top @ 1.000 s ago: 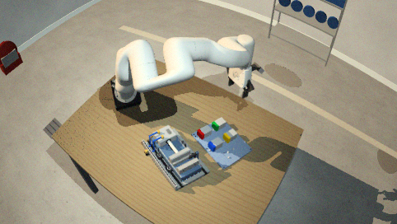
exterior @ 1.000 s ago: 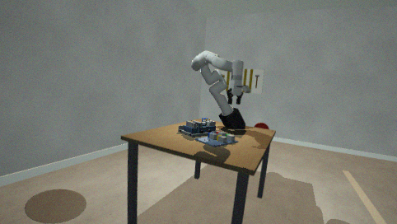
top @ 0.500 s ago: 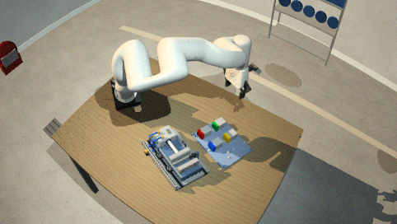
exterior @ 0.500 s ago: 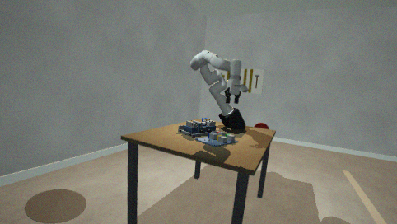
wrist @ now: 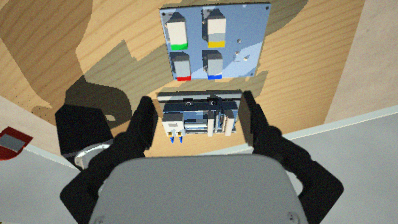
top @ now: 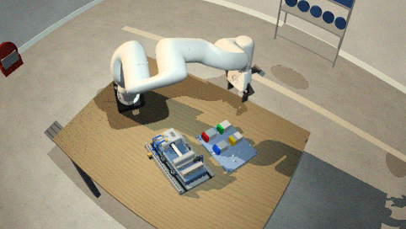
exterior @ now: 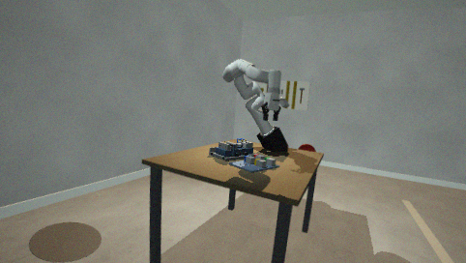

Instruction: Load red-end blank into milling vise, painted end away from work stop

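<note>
Barely begun. High above the table [exterior: 203,166], well apart from everything: gripper [wrist: 197,120] spread wide, nothing between the fingers. Far below it, left to right in the wrist view: red blank [wrist: 181,66] beside the blue blank [wrist: 215,65], green and yellow beyond, all 4 on the plate [wrist: 250,30]. Nearer: vise [wrist: 200,117], no blank seated. Left to do: descent, grasp, carry, seating against fixed jaw and stop.

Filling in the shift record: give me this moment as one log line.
end effector: open, empty, high above table | red-end blank: on infeed plate with three others | vise: unloaded
</note>
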You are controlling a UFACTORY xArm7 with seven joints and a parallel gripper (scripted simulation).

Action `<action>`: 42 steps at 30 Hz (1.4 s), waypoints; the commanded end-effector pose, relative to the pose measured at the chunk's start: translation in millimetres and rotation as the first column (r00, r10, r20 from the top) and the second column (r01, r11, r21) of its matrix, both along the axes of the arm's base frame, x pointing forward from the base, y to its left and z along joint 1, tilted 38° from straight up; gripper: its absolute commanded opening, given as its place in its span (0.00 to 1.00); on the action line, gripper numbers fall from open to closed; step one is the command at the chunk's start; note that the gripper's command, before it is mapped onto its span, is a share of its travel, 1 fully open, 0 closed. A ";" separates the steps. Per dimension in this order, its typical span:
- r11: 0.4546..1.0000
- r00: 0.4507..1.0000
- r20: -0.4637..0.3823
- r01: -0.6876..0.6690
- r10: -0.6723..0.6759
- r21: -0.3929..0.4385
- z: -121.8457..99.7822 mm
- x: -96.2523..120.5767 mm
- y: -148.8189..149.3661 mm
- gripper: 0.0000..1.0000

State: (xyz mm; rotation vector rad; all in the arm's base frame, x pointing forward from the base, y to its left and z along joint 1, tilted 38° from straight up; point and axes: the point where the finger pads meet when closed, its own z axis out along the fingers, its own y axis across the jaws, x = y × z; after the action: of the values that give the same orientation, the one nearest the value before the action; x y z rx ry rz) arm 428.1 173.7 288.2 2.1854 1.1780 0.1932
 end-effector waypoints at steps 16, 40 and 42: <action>1.000 1.000 0.003 -0.003 0.003 0.002 0.3 3.6 5.3 1.00; 1.000 1.000 0.003 -0.003 0.003 0.002 -0.1 4.6 6.5 1.00; 1.000 1.000 0.003 -0.003 0.003 0.002 -0.1 4.6 6.5 1.00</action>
State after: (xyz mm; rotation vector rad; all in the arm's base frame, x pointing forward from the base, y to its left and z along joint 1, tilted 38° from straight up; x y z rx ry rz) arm 432.7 178.5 286.6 2.1853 1.1776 0.1932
